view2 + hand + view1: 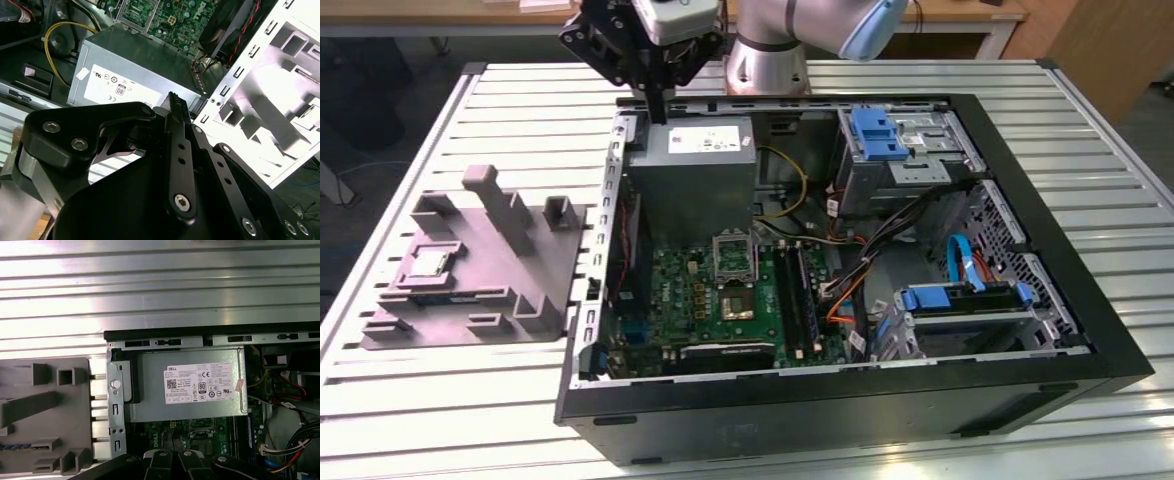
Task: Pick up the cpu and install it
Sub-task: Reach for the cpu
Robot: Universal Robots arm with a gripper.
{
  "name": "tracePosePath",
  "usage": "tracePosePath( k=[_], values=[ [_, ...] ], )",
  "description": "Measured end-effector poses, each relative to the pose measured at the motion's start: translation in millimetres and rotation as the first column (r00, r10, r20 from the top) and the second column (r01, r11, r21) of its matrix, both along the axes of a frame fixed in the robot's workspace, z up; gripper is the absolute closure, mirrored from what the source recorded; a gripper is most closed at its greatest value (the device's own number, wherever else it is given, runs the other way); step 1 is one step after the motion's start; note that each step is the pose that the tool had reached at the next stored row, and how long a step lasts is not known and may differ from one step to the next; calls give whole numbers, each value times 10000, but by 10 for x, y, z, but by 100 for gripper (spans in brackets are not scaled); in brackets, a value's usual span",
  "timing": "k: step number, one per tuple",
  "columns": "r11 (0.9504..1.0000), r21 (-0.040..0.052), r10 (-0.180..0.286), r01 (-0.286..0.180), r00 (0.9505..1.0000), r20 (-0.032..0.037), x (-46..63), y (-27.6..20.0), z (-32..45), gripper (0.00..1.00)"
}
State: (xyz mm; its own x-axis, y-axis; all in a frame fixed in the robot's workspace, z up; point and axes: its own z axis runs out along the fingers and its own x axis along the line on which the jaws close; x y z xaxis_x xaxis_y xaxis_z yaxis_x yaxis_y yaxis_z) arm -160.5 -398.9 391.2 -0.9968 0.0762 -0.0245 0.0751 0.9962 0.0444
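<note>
The cpu (430, 263), a small silver-grey square, lies in a recess of the grey plastic holder block (467, 290) on the exterior view's left, beside the open computer case (854, 390). My gripper (654, 113) hangs high over the case's back left corner, above the power supply (691, 160), well away from the cpu. Its black fingers are shut together with nothing between them, as both wrist views show (174, 97) (172, 456). The silver socket frame (734, 255) with a dark centre sits on the green motherboard (700, 300).
The case holds blue drive brackets (878, 133), a drive cage (961, 300) and loose cables (907, 225). The holder block (45, 420) has upright posts (500, 205). Everything rests on a slatted metal table (440, 110). The arm's base (767, 60) stands behind the case.
</note>
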Motion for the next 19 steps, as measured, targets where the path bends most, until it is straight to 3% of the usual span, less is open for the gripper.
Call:
tracePosePath(
  k=[19],
  values=[
    [10000,-1,0,0,10000,-1,-44,0,-3,89]
  ],
)
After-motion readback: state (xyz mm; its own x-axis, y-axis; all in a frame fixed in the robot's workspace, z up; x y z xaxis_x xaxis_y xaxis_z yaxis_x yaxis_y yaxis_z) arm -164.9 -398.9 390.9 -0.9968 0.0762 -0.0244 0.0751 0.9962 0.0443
